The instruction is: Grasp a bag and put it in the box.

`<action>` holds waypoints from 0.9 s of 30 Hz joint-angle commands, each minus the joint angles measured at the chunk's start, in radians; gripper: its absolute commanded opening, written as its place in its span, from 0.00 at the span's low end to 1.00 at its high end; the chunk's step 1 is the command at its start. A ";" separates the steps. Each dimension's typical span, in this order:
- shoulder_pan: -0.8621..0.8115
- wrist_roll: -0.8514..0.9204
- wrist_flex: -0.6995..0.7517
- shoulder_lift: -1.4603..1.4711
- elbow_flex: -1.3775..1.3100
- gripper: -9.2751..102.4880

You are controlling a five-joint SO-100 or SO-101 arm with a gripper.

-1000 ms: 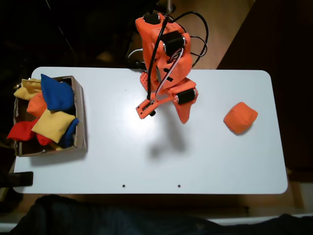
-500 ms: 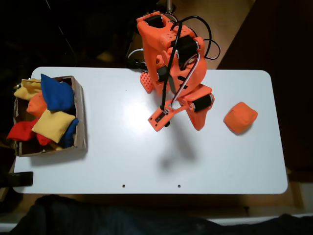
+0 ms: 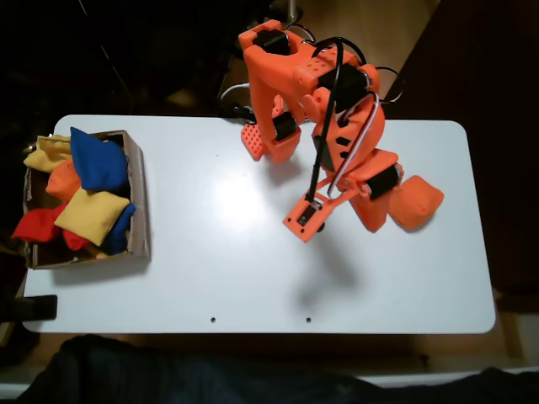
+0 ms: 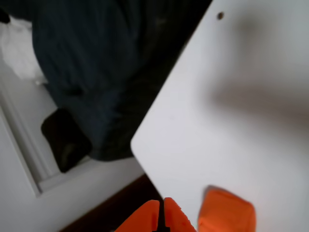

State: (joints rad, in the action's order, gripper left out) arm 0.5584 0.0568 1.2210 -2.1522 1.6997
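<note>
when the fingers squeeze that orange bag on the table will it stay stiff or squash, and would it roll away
The orange bag looks plump and rounded like soft cloth, so it will probably squash and mould to the fingers. It sits flat and slumped on the white table, so it is unlikely to roll; a push would likely just drag it.

White table [image 3: 253, 278] carries box [image 3: 139, 202], bag [image 3: 421, 202].

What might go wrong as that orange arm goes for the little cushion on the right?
The orange bag lies near the table's right end, so a nudge might shove it toward the edge. The gripper looks shut in the wrist view; unless it opens, it would push rather than grasp. The box already holds several beanbags, so another might slide off the pile.
</note>
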 commanded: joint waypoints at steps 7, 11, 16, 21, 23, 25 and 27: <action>0.137 -0.008 -0.011 0.097 -0.181 0.08; 0.212 -0.008 0.031 0.179 -0.282 0.08; 0.302 -0.008 0.144 0.311 -0.463 0.08; 0.357 -0.008 0.184 0.373 -0.540 0.09; 0.371 -0.008 0.184 0.397 -0.568 0.09; 0.383 -0.002 0.190 0.425 -0.598 0.09; 0.394 0.012 0.190 0.451 -0.621 0.09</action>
State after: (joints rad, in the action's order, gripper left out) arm 0.9357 0.0552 1.4067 -1.7089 1.1428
